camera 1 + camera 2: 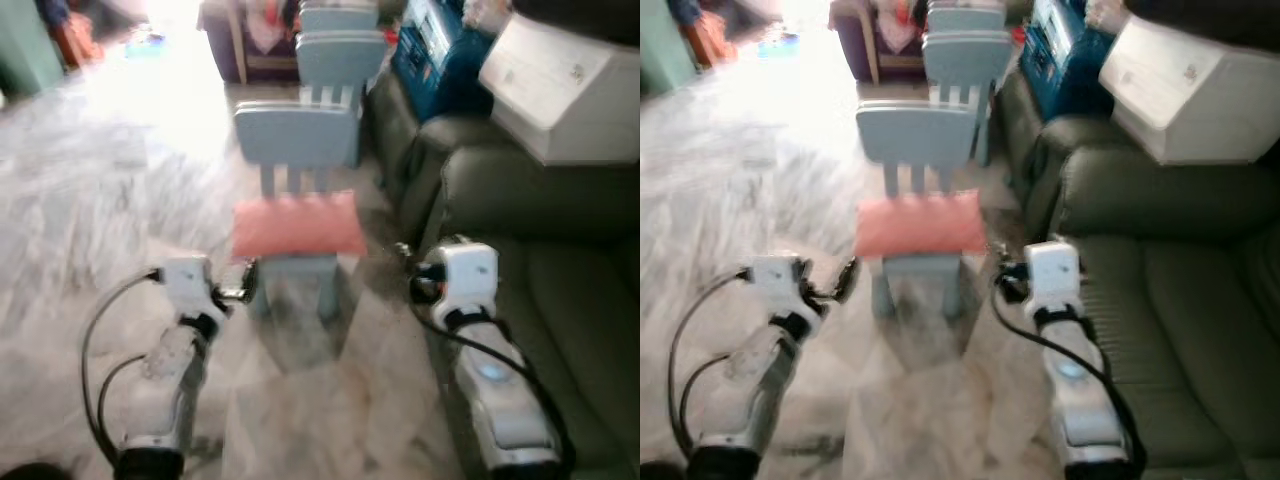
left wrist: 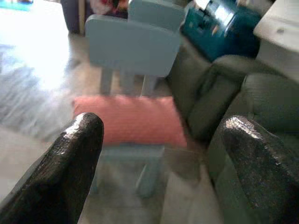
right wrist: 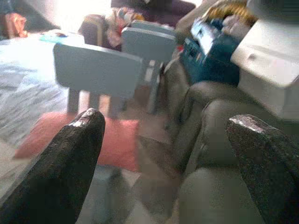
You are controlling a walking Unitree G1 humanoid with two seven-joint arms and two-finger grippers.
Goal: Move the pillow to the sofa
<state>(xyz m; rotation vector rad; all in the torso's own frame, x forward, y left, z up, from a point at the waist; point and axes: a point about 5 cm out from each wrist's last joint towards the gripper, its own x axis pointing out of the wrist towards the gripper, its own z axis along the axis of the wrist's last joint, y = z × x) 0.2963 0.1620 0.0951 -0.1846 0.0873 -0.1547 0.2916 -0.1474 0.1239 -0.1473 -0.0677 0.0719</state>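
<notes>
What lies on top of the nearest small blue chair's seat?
A pink pillow lies flat across the chair, overhanging both sides. It covers most of the seat, so that surface is hidden.

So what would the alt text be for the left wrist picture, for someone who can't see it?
A pink pillow lies on the seat of a small pale blue chair, seen between the left gripper's two open black fingers. A dark green sofa stands beside the chair.

Pillow [image 1: 298,225] on chair [image 1: 297,135] seat; sofa [image 1: 540,260] right; 2nd chair [image 1: 340,50] behind.
</notes>
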